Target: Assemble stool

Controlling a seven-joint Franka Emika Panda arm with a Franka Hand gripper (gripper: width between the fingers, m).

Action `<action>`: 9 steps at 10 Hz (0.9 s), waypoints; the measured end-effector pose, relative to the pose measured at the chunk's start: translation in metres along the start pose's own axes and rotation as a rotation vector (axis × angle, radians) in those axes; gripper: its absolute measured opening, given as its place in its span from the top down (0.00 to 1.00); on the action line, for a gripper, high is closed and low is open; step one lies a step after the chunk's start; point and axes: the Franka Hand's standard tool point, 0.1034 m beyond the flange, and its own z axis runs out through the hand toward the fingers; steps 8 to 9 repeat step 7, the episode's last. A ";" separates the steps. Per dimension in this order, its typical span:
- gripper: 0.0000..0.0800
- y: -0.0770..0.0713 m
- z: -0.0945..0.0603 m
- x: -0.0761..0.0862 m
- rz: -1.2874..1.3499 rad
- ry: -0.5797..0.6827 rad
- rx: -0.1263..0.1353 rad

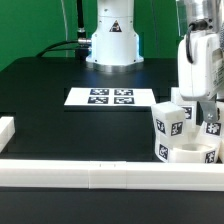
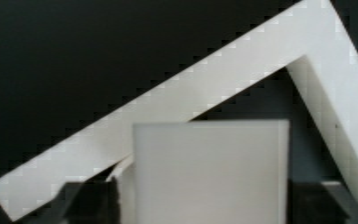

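In the exterior view the round white stool seat (image 1: 186,154) lies at the right, just behind the front rail, with tags on its side. One stubby white leg (image 1: 170,121) stands upright on it. My gripper (image 1: 203,108) hangs over the seat's right side and is letting go of a second white leg (image 1: 212,128), which stands upright at the seat. In the wrist view this leg (image 2: 208,165) fills the space between my dark fingers (image 2: 91,196), and my gripper (image 2: 202,198) opens round it. A third leg stands behind the first.
The marker board (image 1: 110,97) lies flat on the black table behind the middle. Low white border rails run along the front (image 1: 90,172) and the left (image 1: 8,128); the front and right rails meet at a corner in the wrist view (image 2: 247,70). The arm's base (image 1: 110,40) stands at the back.
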 end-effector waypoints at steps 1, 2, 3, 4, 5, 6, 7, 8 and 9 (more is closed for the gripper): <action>0.21 -0.001 -0.005 -0.002 -0.030 -0.007 0.005; 0.21 -0.002 -0.012 -0.004 -0.048 -0.016 0.009; 0.19 -0.003 -0.020 -0.007 -0.057 -0.026 0.016; 0.19 -0.005 -0.027 -0.011 -0.064 -0.037 0.023; 0.19 -0.005 -0.026 -0.010 -0.064 -0.035 0.021; 0.19 -0.004 -0.025 -0.010 -0.064 -0.033 0.020; 0.19 -0.004 -0.025 -0.010 -0.065 -0.033 0.020; 0.19 -0.004 -0.025 -0.010 -0.065 -0.033 0.020; 0.19 -0.004 -0.025 -0.010 -0.065 -0.033 0.020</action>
